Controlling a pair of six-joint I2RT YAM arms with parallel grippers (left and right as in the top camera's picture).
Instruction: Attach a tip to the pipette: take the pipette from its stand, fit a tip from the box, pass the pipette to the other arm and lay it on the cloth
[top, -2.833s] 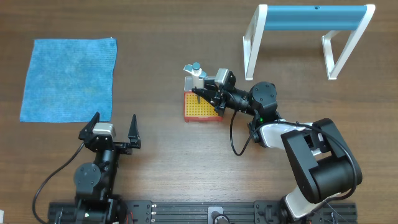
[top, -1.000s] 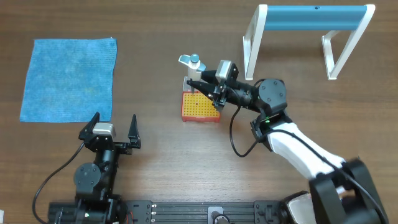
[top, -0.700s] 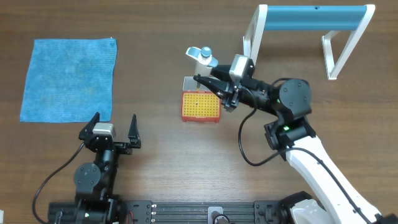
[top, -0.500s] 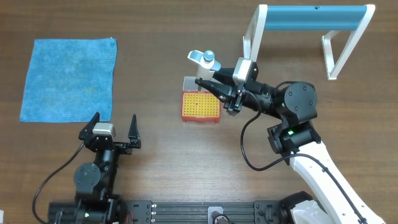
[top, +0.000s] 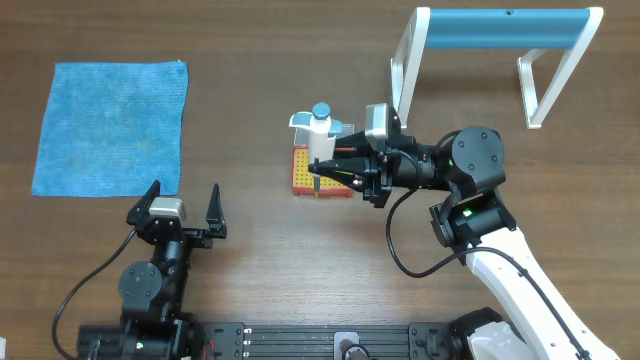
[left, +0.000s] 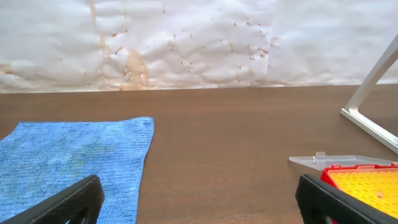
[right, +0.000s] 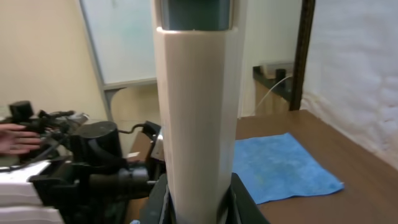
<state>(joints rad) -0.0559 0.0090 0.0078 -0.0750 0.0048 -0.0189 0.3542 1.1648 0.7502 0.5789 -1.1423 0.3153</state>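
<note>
My right gripper (top: 330, 160) is shut on the white pipette (top: 320, 135), which has a blue cap and is held above the table. Its thin lower end hangs over the red box of yellow tips (top: 324, 173). In the right wrist view the pipette body (right: 196, 112) stands upright between my fingers. The blue cloth (top: 110, 128) lies flat at the far left. My left gripper (top: 186, 206) rests open near its base, just below the cloth. The left wrist view has the cloth (left: 62, 162) to one side and the tip box (left: 367, 183) to the other.
The white stand with a blue top bar (top: 500, 30) is at the back right, close behind my right arm. The tip box's clear lid (left: 329, 162) lies open behind it. Bare wood lies between the cloth and the box.
My right arm lifted the pipette off the tip box and swung it toward the stand. It has now come back down and left, and holds the pipette over the box again. The left arm kept still.
</note>
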